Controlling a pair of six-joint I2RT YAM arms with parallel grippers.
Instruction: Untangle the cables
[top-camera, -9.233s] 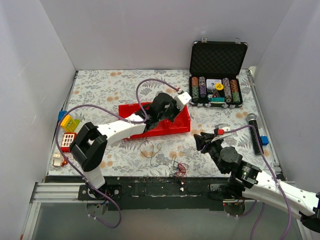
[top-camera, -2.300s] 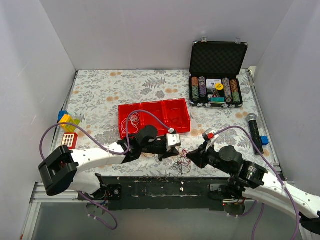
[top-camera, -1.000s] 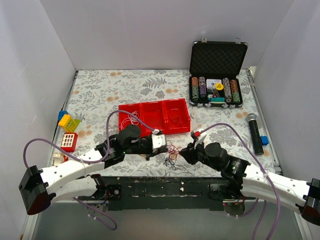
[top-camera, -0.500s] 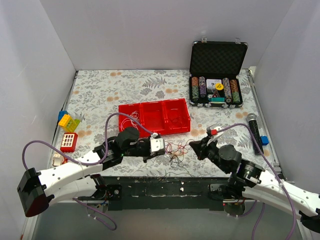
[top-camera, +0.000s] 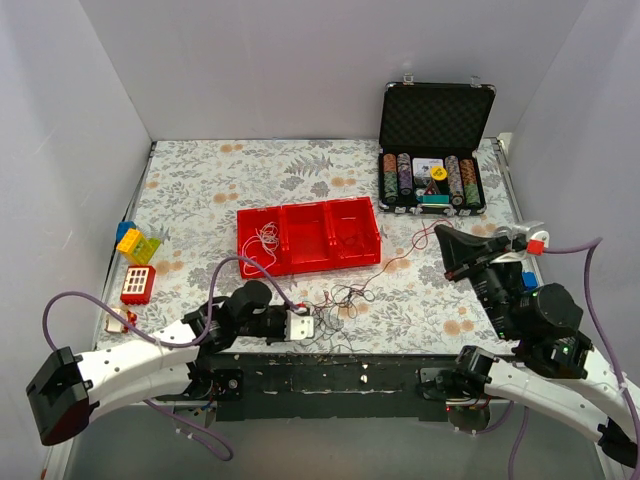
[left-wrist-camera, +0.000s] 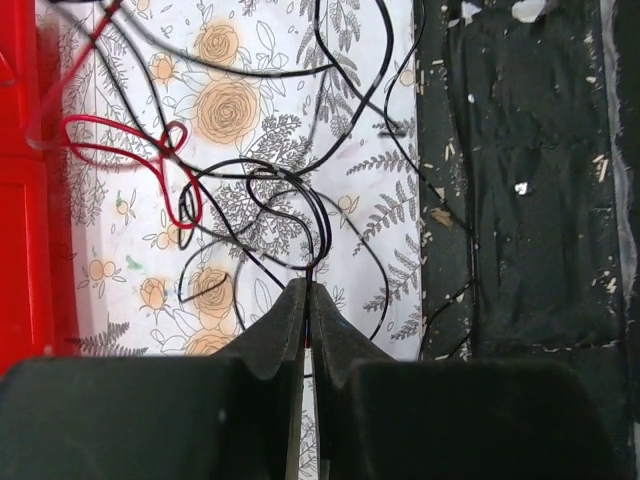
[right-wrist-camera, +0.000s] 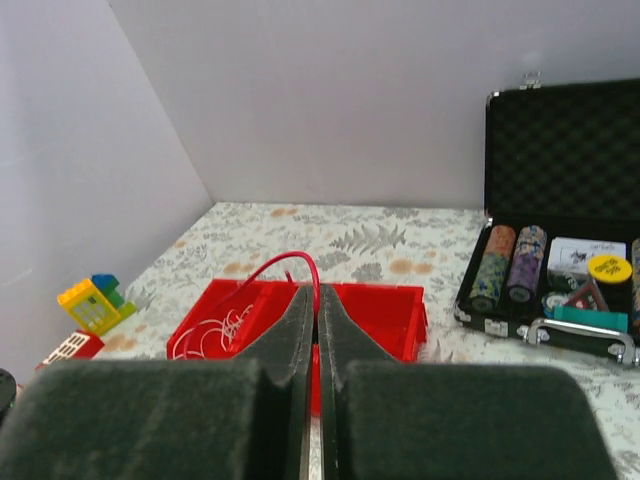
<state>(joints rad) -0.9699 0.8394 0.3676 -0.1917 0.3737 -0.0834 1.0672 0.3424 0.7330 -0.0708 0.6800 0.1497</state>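
— Where are the cables (top-camera: 335, 298)?
— Tangled at the near edge of the tabletop (top-camera: 200, 190). The left tool (left-wrist-camera: 307, 290) pinches a black cable (left-wrist-camera: 326, 232); the right tool (right-wrist-camera: 317, 295) clamps the red cable (right-wrist-camera: 297, 258). They look hair-thin, limp and snaggy, so I'd grip near the knots.

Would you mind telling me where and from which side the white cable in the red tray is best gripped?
Probably at its bunched loops, straight down from above: the white cable lies coiled flat in the left compartment of the red tray, whose walls would likely block a sideways approach.
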